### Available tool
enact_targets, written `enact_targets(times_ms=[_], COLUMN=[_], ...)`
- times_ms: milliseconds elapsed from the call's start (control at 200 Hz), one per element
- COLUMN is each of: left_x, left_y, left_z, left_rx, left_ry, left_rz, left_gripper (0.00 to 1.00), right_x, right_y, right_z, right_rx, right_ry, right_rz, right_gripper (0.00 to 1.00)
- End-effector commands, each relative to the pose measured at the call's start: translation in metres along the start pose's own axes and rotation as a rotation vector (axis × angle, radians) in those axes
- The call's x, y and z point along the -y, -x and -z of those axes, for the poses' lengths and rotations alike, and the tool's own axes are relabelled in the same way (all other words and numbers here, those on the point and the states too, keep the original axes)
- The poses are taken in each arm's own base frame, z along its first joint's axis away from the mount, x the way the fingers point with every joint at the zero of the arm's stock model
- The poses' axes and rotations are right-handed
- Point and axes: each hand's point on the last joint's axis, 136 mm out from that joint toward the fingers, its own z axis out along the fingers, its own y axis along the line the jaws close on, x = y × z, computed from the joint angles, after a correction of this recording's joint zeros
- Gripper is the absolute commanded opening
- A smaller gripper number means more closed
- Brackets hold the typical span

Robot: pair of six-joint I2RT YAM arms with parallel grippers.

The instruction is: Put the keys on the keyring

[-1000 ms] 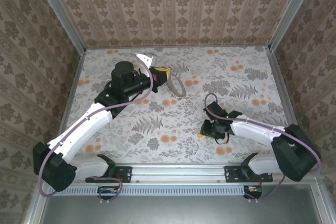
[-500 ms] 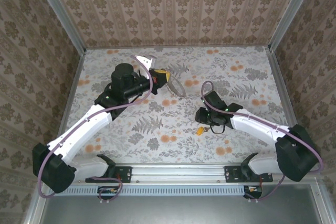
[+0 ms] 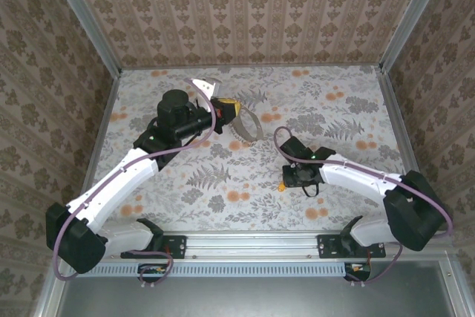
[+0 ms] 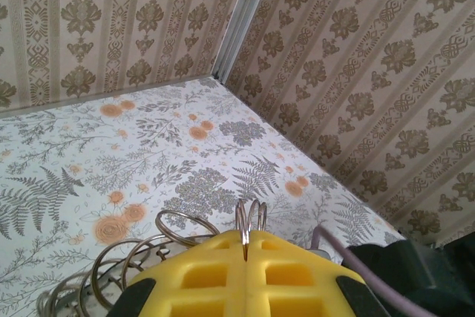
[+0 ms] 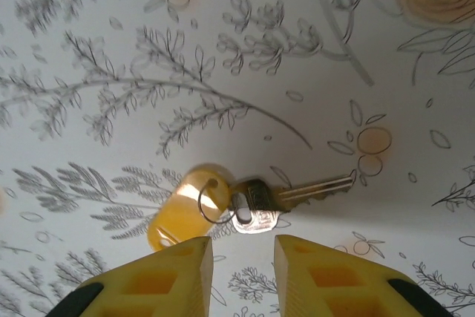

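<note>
The keyring [image 3: 251, 125] is a coil of thin silvery wire loops held off the table at the back centre. My left gripper [image 3: 228, 109] is shut on it. In the left wrist view its yellow fingers [image 4: 246, 237] meet on one wire of the keyring [image 4: 243, 217], and more loops hang to the left. The keys [image 5: 256, 209], a silver key on a small ring with a yellow tag [image 5: 182, 213], lie flat on the table. My right gripper [image 5: 243, 246] is open just short of them, with nothing between its fingers. From above, that gripper [image 3: 295, 176] hovers over the keys [image 3: 284, 186].
The floral tablecloth [image 3: 223, 176] is bounded by patterned walls at the back and both sides. A purple cable [image 3: 282, 142] loops above the right wrist. A metal rail [image 3: 252, 243] runs along the near edge between the arm bases.
The right arm has moved only a little and its wrist is still over the keys, with the jaws narrowing a little. The left arm and the keyring have stayed put.
</note>
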Motion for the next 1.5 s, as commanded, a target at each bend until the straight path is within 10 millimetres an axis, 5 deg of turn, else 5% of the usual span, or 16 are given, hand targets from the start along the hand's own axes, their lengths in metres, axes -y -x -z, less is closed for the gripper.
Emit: enact_targets(times_ms=[0, 915, 1495], left_x=[0.007, 0.004, 0.005], left_y=[0.017, 0.016, 0.018], left_z=[0.005, 0.003, 0.002], left_rx=[0.063, 0.06, 0.064], left_ry=[-0.029, -0.024, -0.03], left_rz=[-0.008, -0.008, -0.003], left_gripper=[0.0, 0.0, 0.0], right_x=[0.0, -0.014, 0.002], right_y=[0.0, 0.013, -0.003], right_z=[-0.002, -0.024, -0.028], right_rx=[-0.022, -0.029, -0.048], right_ry=[-0.063, -0.082, -0.118], right_rz=[0.089, 0.15, 0.144], right_gripper=[0.29, 0.28, 0.2])
